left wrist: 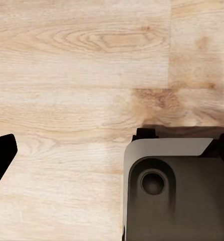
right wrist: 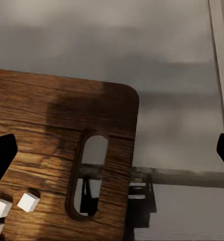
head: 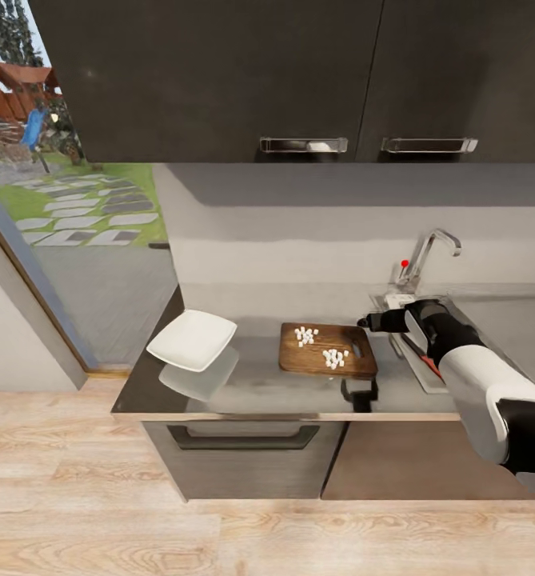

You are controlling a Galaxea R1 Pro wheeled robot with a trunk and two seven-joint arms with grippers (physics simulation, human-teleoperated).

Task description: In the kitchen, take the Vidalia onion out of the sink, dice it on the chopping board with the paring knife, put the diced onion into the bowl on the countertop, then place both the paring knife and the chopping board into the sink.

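Note:
The brown chopping board [head: 328,350] lies on the grey countertop [head: 259,380], with small white diced onion pieces [head: 305,335] on it in two clusters. The white bowl [head: 191,340] sits to its left, empty. My right gripper [head: 369,322] hovers open just past the board's right end. Its wrist view looks down on the board's slotted corner [right wrist: 41,125], a few onion cubes [right wrist: 27,202] and bare countertop [right wrist: 182,65]. A slim dark strip with a red end [head: 429,365], likely the paring knife, lies at the sink's rim [head: 417,376], partly hidden by my arm. The left gripper [left wrist: 112,150] hangs open.
Behind the sink stand the chrome faucet [head: 427,252] and a small red knob [head: 404,262]. Dark wall cabinets [head: 219,80] hang above the counter. A glass door [head: 67,216] is at the left. Below the left gripper are the wooden floor [left wrist: 82,60] and my own base [left wrist: 177,191].

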